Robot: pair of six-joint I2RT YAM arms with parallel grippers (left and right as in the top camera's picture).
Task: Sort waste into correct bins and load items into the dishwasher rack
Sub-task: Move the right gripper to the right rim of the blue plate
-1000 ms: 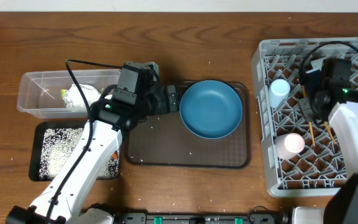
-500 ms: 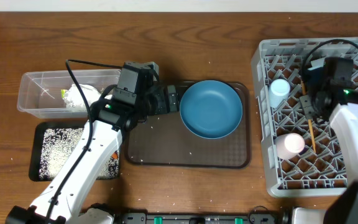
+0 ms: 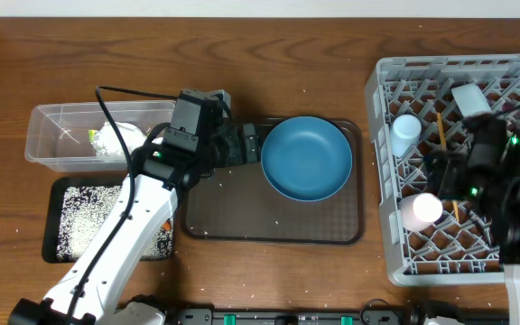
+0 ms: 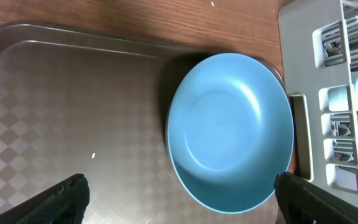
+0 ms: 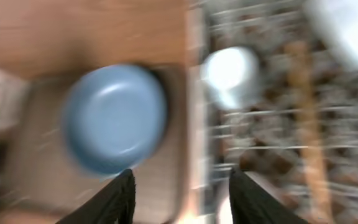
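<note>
The blue plate (image 3: pixel 306 157) lies on the brown serving tray (image 3: pixel 242 217). My left gripper (image 4: pixel 182 199) is open just left of the plate, its fingers (image 4: pixel 67 196) spread wide above the tray. In the grey dishwasher rack (image 3: pixel 382 217) stand a light blue cup (image 3: pixel 406 133) and a white-pink cup (image 3: pixel 422 208), with a pale cup (image 3: pixel 470 97) behind. A chopstick (image 3: pixel 441 130) lies on the pegs beside my right arm (image 3: pixel 490 176). The right gripper (image 5: pixel 185 196) is open and empty; its view is blurred.
A clear tub (image 3: pixel 48 144) at the left holds the crumpled wrapper (image 3: pixel 116 140). In front of it is a black tray (image 3: pixel 57 226) strewn with rice grains. Stray grains dot the wooden table (image 3: pixel 332 54).
My right gripper has opened and let the chopsticks go into the rack. Its arm has lifted above the rack. The left arm has not moved.
</note>
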